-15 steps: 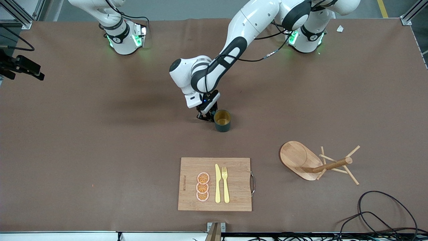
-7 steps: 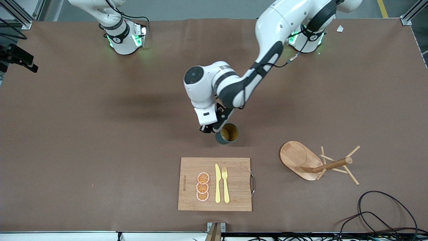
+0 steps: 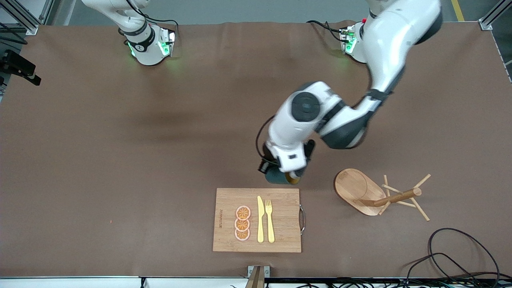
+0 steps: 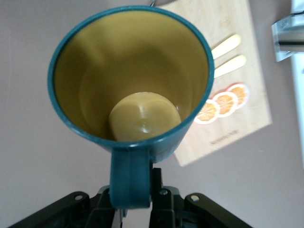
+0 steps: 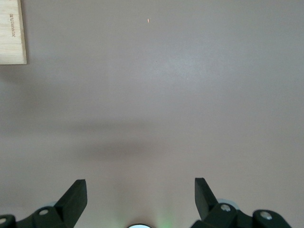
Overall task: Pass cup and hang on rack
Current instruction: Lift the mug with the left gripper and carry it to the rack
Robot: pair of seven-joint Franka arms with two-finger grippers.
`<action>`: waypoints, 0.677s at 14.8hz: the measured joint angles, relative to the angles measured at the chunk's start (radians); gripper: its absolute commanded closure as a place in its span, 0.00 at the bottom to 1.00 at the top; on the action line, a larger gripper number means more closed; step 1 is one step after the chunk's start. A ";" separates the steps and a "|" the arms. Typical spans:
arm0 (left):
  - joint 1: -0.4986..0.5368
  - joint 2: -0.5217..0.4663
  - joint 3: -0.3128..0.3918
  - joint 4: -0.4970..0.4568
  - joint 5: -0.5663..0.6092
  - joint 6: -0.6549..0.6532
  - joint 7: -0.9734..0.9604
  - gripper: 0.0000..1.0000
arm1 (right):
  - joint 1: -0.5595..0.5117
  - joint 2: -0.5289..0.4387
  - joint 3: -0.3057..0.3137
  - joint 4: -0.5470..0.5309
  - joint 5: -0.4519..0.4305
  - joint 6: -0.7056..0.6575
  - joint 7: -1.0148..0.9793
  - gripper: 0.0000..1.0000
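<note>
So here's what we're looking at: the left gripper (image 4: 133,209) has the cup (image 4: 130,76) up in the air, jaws pinching its loop handle (image 4: 130,178). From the front camera the dark teal cup (image 3: 280,177) is mostly tucked under the wrist, hanging over bare tabletop (image 3: 120,160) just off the edge of the bamboo cutting board (image 3: 257,220) that faces the robots. In the left wrist view we're staring straight into the yellow-ochre inside, with the board visible past the rim.

The rack (image 3: 376,194) sits well apart from the cup, toward the left arm's end of the table, about level with the board. It's a wooden mug tree with an oval base, a post and thin pegs.

On the board we've got three orange slices (image 3: 242,223), a yellow knife (image 3: 260,219) and a yellow fork (image 3: 270,221) side by side.

The right gripper (image 5: 141,192) is waiting, jaws spread wide over bare tabletop, with a corner of the board in its view. A black cable (image 3: 460,256) loops by the table's corner near the rack.
</note>
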 measured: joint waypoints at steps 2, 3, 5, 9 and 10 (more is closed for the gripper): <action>0.139 0.002 -0.111 -0.028 -0.039 0.001 0.053 1.00 | -0.004 0.001 -0.003 0.000 0.000 -0.012 -0.006 0.00; 0.195 0.002 -0.148 -0.041 -0.075 0.002 0.090 1.00 | -0.004 0.001 -0.004 0.000 0.000 -0.024 -0.006 0.00; 0.289 0.004 -0.196 -0.065 -0.168 0.006 0.168 1.00 | -0.004 0.001 -0.004 0.000 0.000 -0.036 -0.004 0.00; 0.450 0.005 -0.252 -0.112 -0.363 0.007 0.378 1.00 | -0.004 0.001 -0.004 0.000 0.000 -0.041 0.010 0.00; 0.481 0.006 -0.256 -0.122 -0.405 0.007 0.434 1.00 | -0.004 0.001 -0.004 0.000 0.001 -0.041 0.017 0.00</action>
